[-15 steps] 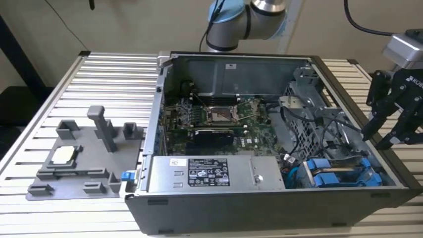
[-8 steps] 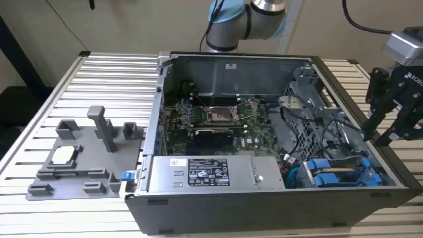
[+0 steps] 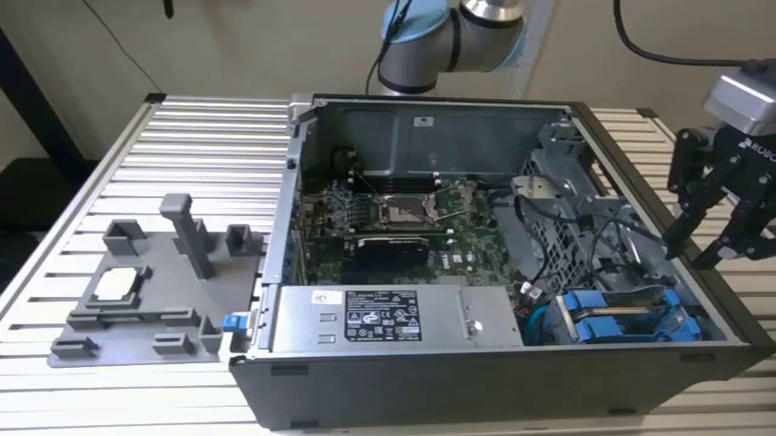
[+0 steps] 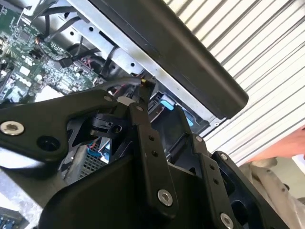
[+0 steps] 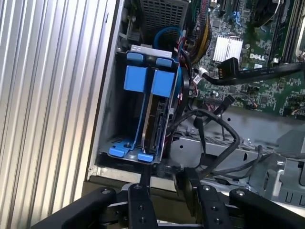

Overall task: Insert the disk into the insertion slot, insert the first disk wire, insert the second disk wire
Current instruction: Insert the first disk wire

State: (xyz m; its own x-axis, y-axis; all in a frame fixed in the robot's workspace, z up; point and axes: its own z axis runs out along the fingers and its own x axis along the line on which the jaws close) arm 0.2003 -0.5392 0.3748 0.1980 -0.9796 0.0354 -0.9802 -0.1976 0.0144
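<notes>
Nearest, the open computer case (image 3: pixel 485 391) lies on the slatted surface (image 3: pixel 194 136), with a grey fixture plate (image 3: pixel 134 309) at its left. Inside, right of the power-supply box (image 3: pixel 388 318), the disk (image 3: pixel 616 312) sits seated in the insertion slot (image 5: pixel 112 109) at the case's near right corner. It stands on edge, its long axis running left to right along the near wall. Farther right and farther back, the claw (image 3: pixel 693 250) hangs above the case's right rim, well apart from the disk, fingers parted, with nothing seen between them.
</notes>
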